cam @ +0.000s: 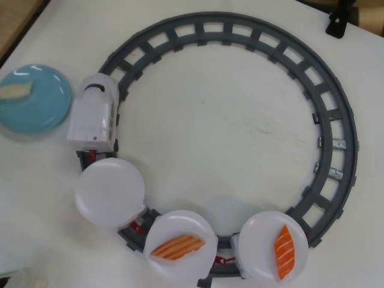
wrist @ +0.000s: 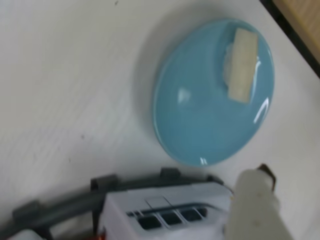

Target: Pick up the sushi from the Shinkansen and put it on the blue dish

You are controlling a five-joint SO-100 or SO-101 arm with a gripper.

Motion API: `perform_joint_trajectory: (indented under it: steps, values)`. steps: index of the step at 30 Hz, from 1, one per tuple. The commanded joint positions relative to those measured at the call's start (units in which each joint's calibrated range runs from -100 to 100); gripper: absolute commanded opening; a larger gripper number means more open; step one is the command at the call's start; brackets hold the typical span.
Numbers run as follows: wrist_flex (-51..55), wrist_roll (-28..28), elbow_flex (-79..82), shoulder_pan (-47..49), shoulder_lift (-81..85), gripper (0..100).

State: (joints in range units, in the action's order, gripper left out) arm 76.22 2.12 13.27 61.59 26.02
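Pale beige rectangular sushi block on glossy light-blue round dish looks light, stiff; pinch long sides; my jaws' state unclear.

Sushi, a plain pale beige block, is lying flat on the blue dish, toward nine o'clock in the overhead view. The white Shinkansen is sitting upright on track at the dish's three o'clock.

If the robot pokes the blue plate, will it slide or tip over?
Probably slide, not tip: the blue dish looks wide, shallow and flat on the white table. Its glossy surface suggests it is slippery, so the pale sushi lying near its rim might shift if the plate jerks.
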Motion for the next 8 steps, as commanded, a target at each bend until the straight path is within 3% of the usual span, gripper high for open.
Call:
perform_joint_trajectory:
  steps: [1, 8]
  values:
    - [-12.4, 0.34, 24.97, 0.12, 15.66, 23]
    - [-21.82, 0.39, 47.96, 4.52, 33.58, 23]
